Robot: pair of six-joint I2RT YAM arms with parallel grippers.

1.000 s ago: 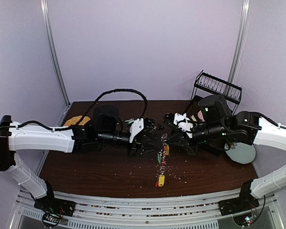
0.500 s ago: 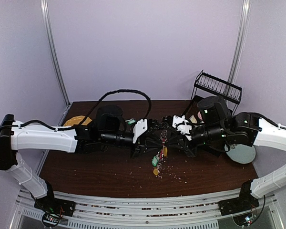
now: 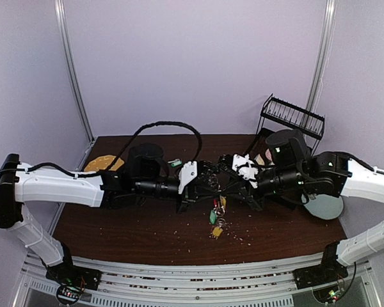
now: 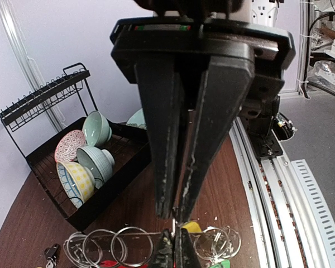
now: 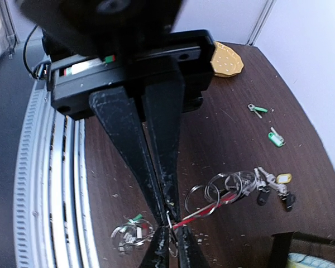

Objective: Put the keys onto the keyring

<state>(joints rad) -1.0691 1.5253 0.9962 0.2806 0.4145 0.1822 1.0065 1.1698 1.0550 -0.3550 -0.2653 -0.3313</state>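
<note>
**Arm position.** The left gripper (image 4: 176, 212) and the right gripper (image 5: 167, 215) meet tip to tip above the middle of the dark brown wooden table (image 3: 115, 230).

**Jaw state.**
- Left jaws: fully closed, with the two black fingers pressed together along their length.
- Right jaws: narrow, with the fingers converging to a thin slit at the tips. The views do not show whether they clamp anything or stand just apart.

**Keyring.** The keyring (image 5: 209, 207), seen here as a thin red arc, is raised off the table between the two grippers.
- One end of the red arc runs to the point where both sets of fingertips meet. Which gripper clamps it cannot be told.
- Several plain silver split rings (image 5: 223, 185) sit along the arc.
- A small cluster of black-headed keys (image 5: 262, 195) lies near its far end.

**Keys.**
- A bunch of small silver metal keys with green and yellow plastic tags (image 3: 216, 216) hangs directly below the meeting point.
- A loose key with a green tag (image 5: 275, 138) lies flat on the table, well apart from the grippers.

**Surroundings.**
- A black wire dish rack (image 3: 291, 115) stands at the far right corner and holds patterned ceramic bowls (image 4: 81, 167).
- A round yellow-orange disc (image 3: 102, 162) lies at the far left.
- A grey round plate (image 3: 324, 206) lies beneath the right arm.
</note>
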